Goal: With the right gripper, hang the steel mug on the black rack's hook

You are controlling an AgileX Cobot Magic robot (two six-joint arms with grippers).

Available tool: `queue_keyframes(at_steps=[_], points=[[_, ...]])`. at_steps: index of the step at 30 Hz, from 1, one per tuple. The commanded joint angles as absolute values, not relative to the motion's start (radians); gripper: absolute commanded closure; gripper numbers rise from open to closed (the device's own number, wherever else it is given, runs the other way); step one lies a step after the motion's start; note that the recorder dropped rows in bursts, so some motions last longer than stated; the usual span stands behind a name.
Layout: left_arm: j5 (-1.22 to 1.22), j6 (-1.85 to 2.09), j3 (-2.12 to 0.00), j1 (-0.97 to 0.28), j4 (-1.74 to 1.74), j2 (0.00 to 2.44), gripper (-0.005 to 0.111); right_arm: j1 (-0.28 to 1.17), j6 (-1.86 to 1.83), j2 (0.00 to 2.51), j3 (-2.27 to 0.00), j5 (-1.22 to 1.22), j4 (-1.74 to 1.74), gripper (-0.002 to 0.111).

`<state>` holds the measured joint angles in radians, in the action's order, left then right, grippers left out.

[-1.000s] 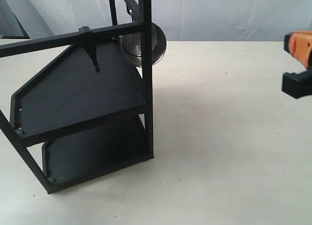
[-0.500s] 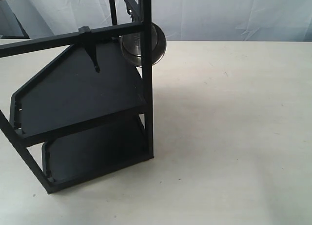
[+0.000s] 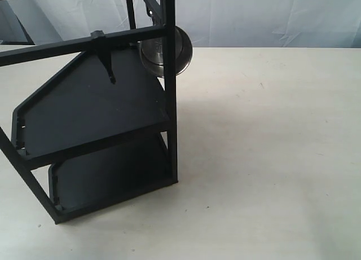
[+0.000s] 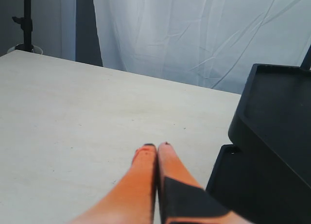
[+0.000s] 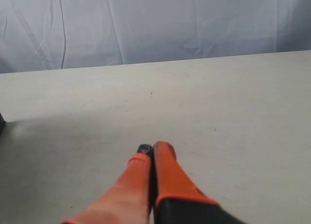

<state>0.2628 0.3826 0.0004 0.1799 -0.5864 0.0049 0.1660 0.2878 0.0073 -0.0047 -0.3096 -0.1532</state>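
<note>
Pale surface (image 3: 265, 158) lies bare where the right tool (image 5: 151, 148) showed a second ago — fingers together, empty — so the steel mug (image 3: 166, 54) seemingly hangs on the black rack (image 3: 169, 102).

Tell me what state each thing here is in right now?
steel mug: hanging at the rack's top, off the table.
black rack: upright, both shelves bare.
long black hook: empty.
left gripper: shut, holding nothing.
right gripper: shut, holding nothing, above bare table.
</note>
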Motion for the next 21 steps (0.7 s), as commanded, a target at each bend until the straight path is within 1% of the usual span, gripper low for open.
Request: queue_keyframes(at_steps=[1, 11, 14, 21], points=[[0.261, 0.381, 0.0, 0.179, -0.584, 0.0, 0.105, 0.16, 0.288, 0.0, 0.0, -0.309, -0.152, 0.108], [0.261, 0.381, 0.0, 0.179, -0.584, 0.0, 0.105, 0.16, 0.274, 0.0, 0.0, -0.307, -0.096, 0.108], [0.261, 0.381, 0.0, 0.179, -0.584, 0.0, 0.105, 0.16, 0.127, 0.0, 0.0, -0.305, -0.009, 0.108], [0.261, 0.381, 0.0, 0.179, -0.584, 0.0, 0.105, 0.16, -0.01, 0.0, 0.0, -0.305, 0.0, 0.108]])
